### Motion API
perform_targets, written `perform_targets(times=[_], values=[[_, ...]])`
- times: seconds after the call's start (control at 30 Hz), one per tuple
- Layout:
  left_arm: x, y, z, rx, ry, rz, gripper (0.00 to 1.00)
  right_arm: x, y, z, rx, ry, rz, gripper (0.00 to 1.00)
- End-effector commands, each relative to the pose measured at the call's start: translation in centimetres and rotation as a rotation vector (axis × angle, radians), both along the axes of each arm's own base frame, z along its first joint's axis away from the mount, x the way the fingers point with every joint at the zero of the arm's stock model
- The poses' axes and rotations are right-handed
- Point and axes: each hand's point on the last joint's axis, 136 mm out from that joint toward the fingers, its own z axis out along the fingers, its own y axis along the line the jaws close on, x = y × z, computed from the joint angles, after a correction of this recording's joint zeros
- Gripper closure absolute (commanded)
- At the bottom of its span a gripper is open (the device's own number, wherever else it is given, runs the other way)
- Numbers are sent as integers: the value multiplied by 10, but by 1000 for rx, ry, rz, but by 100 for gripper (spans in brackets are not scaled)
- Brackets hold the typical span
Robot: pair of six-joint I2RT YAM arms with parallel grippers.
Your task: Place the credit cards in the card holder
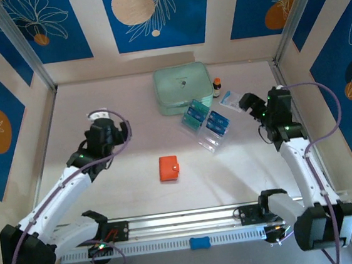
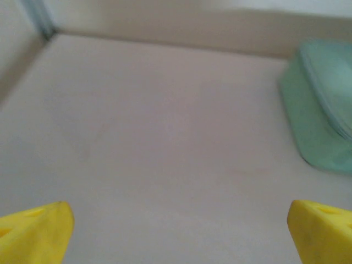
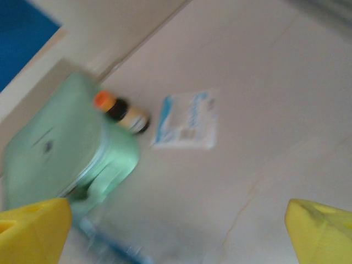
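Top external view: one orange card holder (image 1: 168,168) lies mid-frame, with open worktop (image 1: 139,131) all round it. Upper right of centre, one clear tray (image 1: 210,144) carries at least two teal credit cards (image 1: 217,122). Near it are one mint zip case (image 1: 183,88), one small bottle (image 1: 217,87) and one packet (image 1: 230,99). The left end effector (image 2: 176,234) and right end effector (image 3: 176,231) both have their fingers spread wide, holding nothing.

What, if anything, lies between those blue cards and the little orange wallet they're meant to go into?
Nothing visible. From above, just bare table separates the blue cards, lying in a clear tray, from the orange wallet nearer the arms. The wallet itself looks folded shut, though, which may need dealing with first.
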Motion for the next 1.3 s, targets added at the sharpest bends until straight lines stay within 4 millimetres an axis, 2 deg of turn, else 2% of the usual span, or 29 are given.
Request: perform_targets(times=[0.0, 0.13, 0.27, 0.33, 0.4, 0.5, 0.6, 0.73, 0.83, 0.93, 1.07, 1.27], values=[[18, 44, -6, 125, -42, 92, 1, 18, -40, -26, -141, 19, -112, 1], [29, 68, -42, 180, 11, 102, 1, 30, -55, -74, -292, 126, -106, 1], [24, 73, -77, 234, 28, 82, 1, 33, -41, -108, -401, 138, -14, 1], [19, 71, -92, 224, 27, 73, 1, 38, -31, -110, -457, 84, 35, 1], [18, 70, -103, 209, 6, 70, 1, 45, -21, -102, -483, 31, 81, 1], [27, 66, -116, 231, -12, 38, 1, 51, -12, -108, -463, 29, 146, 1], [44, 51, -112, 229, -56, -42, 1, 57, 1, -107, -432, 3, 227, 1], [55, 47, -112, 240, -111, -60, 1, 52, 15, -94, -390, -152, 261, 1], [56, 39, -121, 233, -142, -106, 1, 50, 31, -101, -429, -209, 325, 1], [57, 40, -127, 206, -125, -122, 1, 55, 43, -111, -444, -224, 385, 1], [56, 36, -134, 193, -120, -157, 1, 54, 44, -111, -434, -241, 400, 1], [60, 37, -135, 159, -121, -174, 1, 55, 44, -112, -438, -220, 399, 1]])
